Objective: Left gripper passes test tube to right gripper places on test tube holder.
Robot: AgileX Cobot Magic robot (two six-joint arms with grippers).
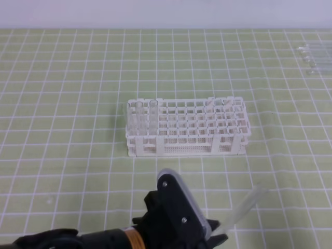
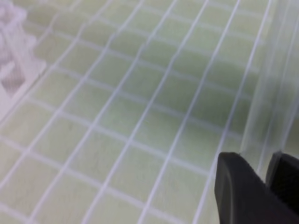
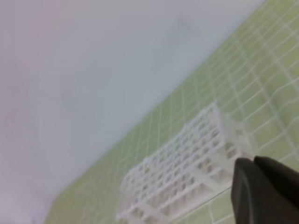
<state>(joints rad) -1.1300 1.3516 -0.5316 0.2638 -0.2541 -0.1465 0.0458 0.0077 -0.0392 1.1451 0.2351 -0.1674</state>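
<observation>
Holding the slim clear glass test tube in our left gripper, the black two-fingered claw on the thick black arm at the bottom edge of the high view. Jaws are closed on the tube's lower end; the left wrist view shows both black fingertips pinching it, with the tube running up and away from them.

Key relation: the tube's long axis tilts up and to the right from the jaws, free end pointing toward the right side of the green gridded worktop. So the free length faces the side the right arm should come in from.

Right gripper isn't in the high view. Its wrist view shows only dark fingertips at the frame corner, apparently together with nothing between them, but we cannot tell for sure.

White plastic lattice test tube holder sits mid-worktop, well beyond the held tube, with three clear tubes standing at its left end. Spare tubes lie far right.

Handover not yet made; left arm is the only one near the tube.
</observation>
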